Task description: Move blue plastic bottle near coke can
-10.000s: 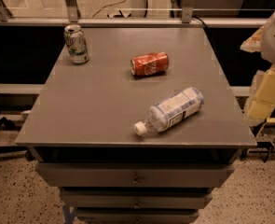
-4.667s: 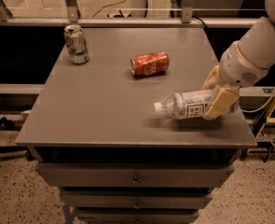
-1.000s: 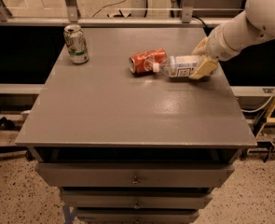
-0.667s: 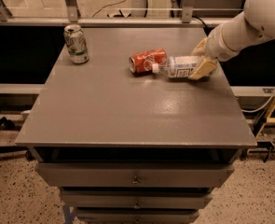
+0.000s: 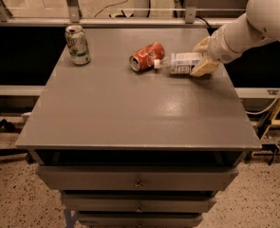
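Observation:
The blue plastic bottle lies on its side on the grey table, its white cap pointing left and almost touching the coke can. The red-orange coke can lies on its side at the table's middle back. My gripper comes in from the right on a white arm, and its tan fingers sit around the bottle's right end, one behind it and one in front. The bottle's base is hidden by the fingers.
A green-and-white soda can stands upright at the back left corner. The table has drawers below its front edge. A rail and glass panels run behind the table. Cables and a yellow frame are at the right.
The gripper picked up the bottle from the front right of the table and carried it back to beside the coke can. Over the last second the bottle and the coke can have moved slightly back.

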{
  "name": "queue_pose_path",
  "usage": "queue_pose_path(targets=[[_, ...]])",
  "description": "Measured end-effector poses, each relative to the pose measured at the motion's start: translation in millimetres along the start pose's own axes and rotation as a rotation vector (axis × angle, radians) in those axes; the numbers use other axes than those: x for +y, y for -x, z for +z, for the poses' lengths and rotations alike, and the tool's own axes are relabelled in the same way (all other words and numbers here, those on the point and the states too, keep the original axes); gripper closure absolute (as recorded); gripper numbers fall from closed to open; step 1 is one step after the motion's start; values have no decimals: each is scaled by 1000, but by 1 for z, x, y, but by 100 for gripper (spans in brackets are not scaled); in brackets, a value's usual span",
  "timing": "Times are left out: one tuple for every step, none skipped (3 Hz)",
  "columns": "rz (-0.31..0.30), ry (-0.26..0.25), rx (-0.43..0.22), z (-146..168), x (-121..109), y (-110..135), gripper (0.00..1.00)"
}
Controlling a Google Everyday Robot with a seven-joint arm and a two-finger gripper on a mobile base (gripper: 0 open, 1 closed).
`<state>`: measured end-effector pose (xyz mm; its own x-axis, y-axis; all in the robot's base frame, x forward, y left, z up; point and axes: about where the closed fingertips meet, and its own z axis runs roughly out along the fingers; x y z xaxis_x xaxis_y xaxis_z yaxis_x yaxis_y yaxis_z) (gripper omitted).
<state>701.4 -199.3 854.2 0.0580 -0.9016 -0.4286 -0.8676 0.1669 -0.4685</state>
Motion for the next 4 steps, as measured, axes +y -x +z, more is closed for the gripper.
queue_pose_path(targets=[[-2, 2, -11, -3, -5, 4, 0], [0, 1, -29, -8, -11, 8, 0], [41, -7, -70, -33, -23, 2, 0], [59, -20, -39, -55, -24, -5, 0]])
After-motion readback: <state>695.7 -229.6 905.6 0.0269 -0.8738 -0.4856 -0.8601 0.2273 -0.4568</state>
